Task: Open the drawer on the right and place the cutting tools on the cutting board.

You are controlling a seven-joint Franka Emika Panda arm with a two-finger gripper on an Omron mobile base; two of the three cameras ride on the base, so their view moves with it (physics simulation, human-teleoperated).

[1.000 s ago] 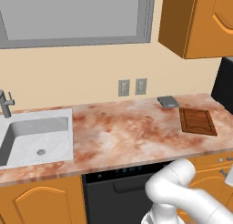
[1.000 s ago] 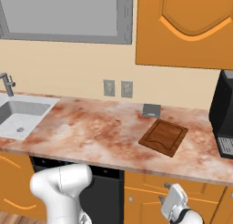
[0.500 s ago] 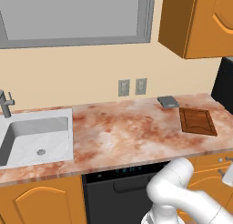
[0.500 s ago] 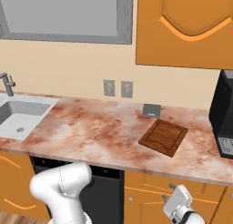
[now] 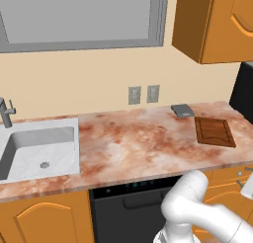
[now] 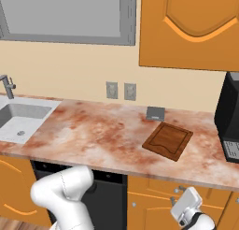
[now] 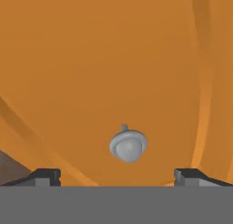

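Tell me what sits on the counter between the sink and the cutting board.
Nothing: between the sink and the cutting board, the left base view shows bare marbled counter.

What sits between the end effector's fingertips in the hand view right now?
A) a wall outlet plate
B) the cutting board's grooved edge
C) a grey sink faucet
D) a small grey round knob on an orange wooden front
D: in the hand view a small grey knob stands out from the orange front, centred between the two spread fingertips of the open end effector, with clear gaps on both sides.
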